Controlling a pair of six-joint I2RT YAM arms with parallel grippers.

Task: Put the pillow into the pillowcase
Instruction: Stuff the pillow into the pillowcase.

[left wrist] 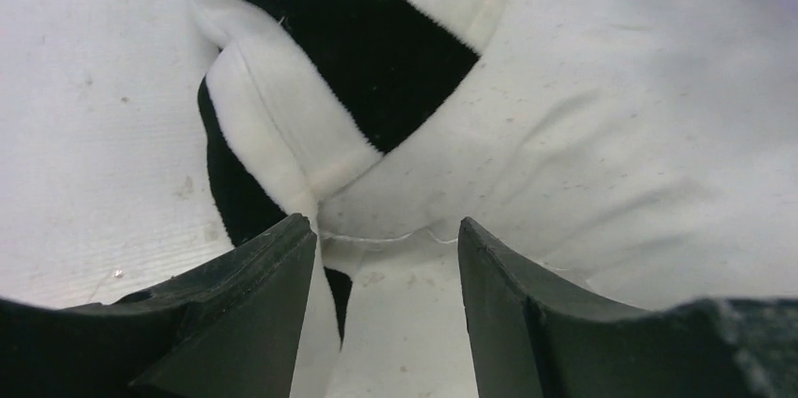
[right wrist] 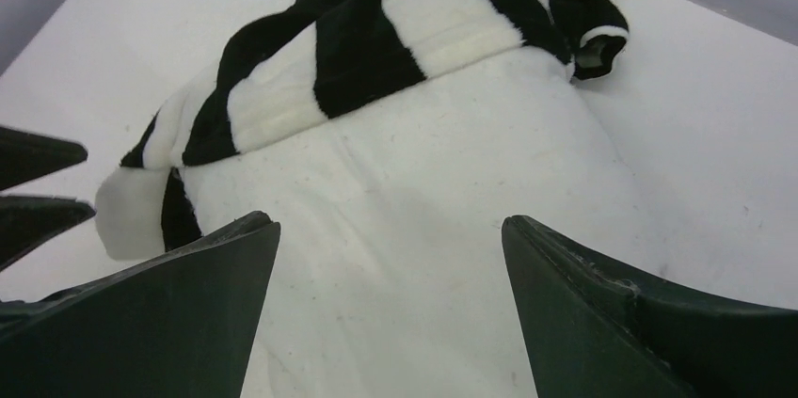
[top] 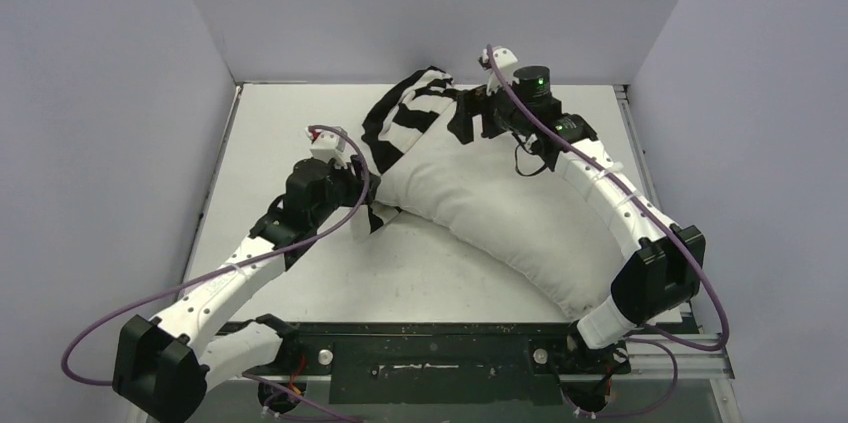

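The pillow (top: 500, 213) lay bowed across the table (top: 290, 133), its long axis running from the near right corner to the far middle, where its far end sat inside the bunched pillowcase (top: 405, 118). The left gripper (left wrist: 386, 238) stood part open at the case's hem, gripping nothing. The right gripper (right wrist: 391, 224) gaped wide over the pillow, empty.

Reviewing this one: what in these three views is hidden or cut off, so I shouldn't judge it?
Top view: the pillowcase covers the far end of the pillow, so how deep it sits is hidden.
Top view: the pillow's near end runs under the right arm.
Left wrist view: the pillowcase opening is not traceable; folds and the frame edges cut it off.
Right wrist view: the pillow's near part runs off the bottom edge.
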